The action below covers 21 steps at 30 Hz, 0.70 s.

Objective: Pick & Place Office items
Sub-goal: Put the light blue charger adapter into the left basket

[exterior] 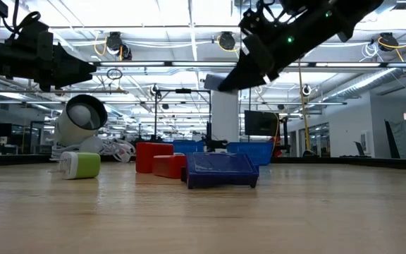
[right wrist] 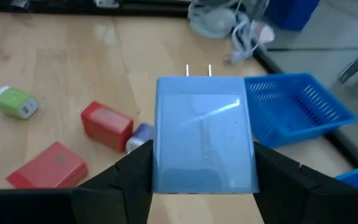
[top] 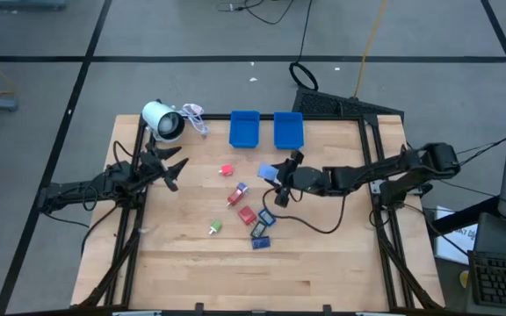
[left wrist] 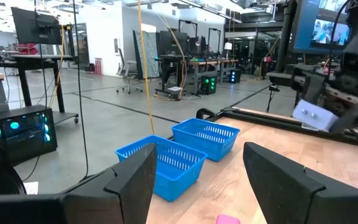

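From above, the right claw (top: 281, 175) grips a light blue charger block (top: 268, 172) above the tabletop (top: 323, 254), two blue bins (top: 245, 129) just beyond it and loose red, green and dark pieces (top: 246, 215) beneath and behind. The left claw (top: 170, 168) waits spread beside a white lamp (top: 162, 120). The right wrist view shows the block (right wrist: 204, 134) clamped between both fingers, prongs forward, one bin (right wrist: 297, 106) beside.

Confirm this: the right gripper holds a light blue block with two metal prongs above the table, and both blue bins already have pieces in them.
Not quite. The right gripper does hold the light blue block, prongs forward, above the table, but both blue bins are empty. The high view shows bare bin floors; the other pieces still lie on the table.
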Each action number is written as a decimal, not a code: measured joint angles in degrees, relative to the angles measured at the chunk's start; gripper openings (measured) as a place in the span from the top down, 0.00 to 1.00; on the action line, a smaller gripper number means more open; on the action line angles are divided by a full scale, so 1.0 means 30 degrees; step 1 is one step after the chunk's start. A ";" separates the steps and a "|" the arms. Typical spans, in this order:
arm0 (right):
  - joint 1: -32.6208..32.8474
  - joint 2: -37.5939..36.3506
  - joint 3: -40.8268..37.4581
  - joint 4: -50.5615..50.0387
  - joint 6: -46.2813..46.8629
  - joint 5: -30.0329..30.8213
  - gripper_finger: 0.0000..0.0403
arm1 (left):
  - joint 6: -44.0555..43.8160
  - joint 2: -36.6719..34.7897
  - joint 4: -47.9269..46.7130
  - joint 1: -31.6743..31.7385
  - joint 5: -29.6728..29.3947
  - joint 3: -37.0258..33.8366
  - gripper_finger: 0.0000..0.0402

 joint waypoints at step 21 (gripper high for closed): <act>-0.0696 0.0303 0.0000 0.1920 -0.3338 -0.0515 0.47 | -1.2906 0.0006 0.1104 -0.0022 0.3567 0.0003 0.39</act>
